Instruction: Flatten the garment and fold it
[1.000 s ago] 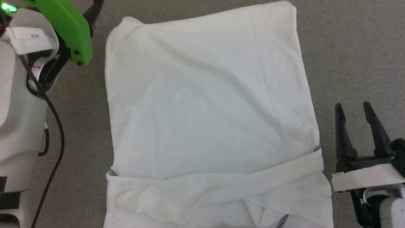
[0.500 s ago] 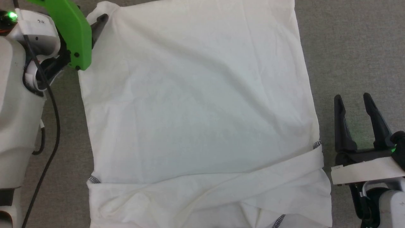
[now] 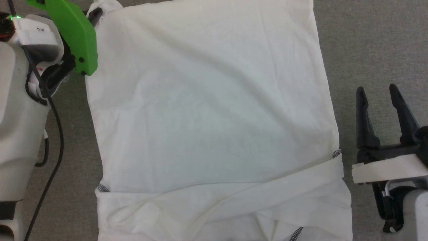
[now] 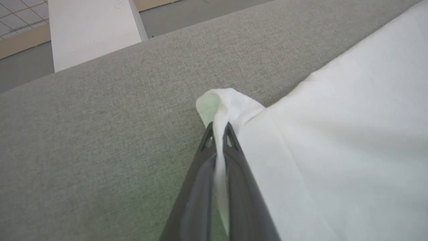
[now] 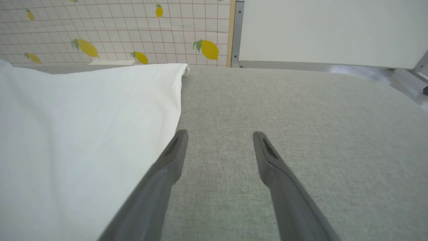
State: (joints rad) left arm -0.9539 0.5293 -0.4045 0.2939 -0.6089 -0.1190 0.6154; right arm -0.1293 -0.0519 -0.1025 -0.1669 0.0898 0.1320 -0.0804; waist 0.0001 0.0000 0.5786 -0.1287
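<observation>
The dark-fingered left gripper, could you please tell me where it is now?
In the head view's upper left, the left gripper is shut on the far-left corner of the soft white T-shirt.

Legible markings: no text, brand or number reads fully.

White tag (image 3: 37, 30) on the wrist housing behind the left gripper (image 3: 94, 15), head view: a small dark mark of two or three characters, one resembling a "C", too small and tilted to read with confidence. White strip (image 3: 39, 71) lower on the same wrist: a short red mark, too small to tell whether it is lettering. White panel (image 4: 93, 30) at the top of the left wrist view: a faint grey scrawl near its upper edge, blurred, unreadable.
</observation>
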